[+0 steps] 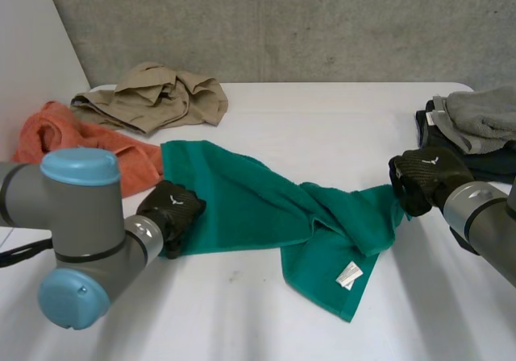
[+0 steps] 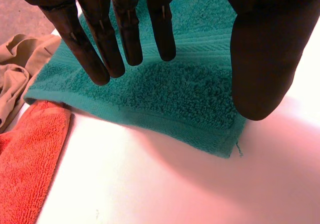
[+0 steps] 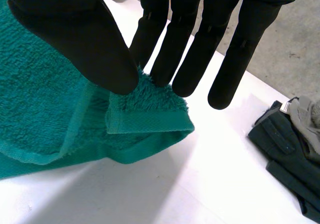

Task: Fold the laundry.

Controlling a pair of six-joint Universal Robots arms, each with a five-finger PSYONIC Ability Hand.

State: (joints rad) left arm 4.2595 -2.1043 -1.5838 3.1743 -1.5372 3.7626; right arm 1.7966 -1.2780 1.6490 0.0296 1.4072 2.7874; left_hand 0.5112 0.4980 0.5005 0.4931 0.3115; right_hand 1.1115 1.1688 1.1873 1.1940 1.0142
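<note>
A green towel (image 1: pixel 242 208) lies rumpled and partly twisted across the middle of the white table (image 1: pixel 322 119), a white label (image 1: pixel 349 276) showing at its near corner. My left hand (image 1: pixel 171 212) hovers over the towel's left near corner (image 2: pixel 175 94). In the left wrist view that hand (image 2: pixel 260 59) holds its fingers straight and its thumb apart, with nothing pinched. My right hand (image 1: pixel 423 176) is at the towel's right end. There its thumb (image 3: pixel 85 39) and straight fingers pinch a folded corner of the towel (image 3: pixel 150 119), lifting it slightly off the table.
An orange towel (image 1: pixel 72 139) lies at the left beside the green one, also seen next to my left hand as orange cloth (image 2: pixel 25 159). A beige garment (image 1: pixel 153 95) sits behind it. Grey and dark clothes (image 1: pixel 476 127) are piled at the right edge.
</note>
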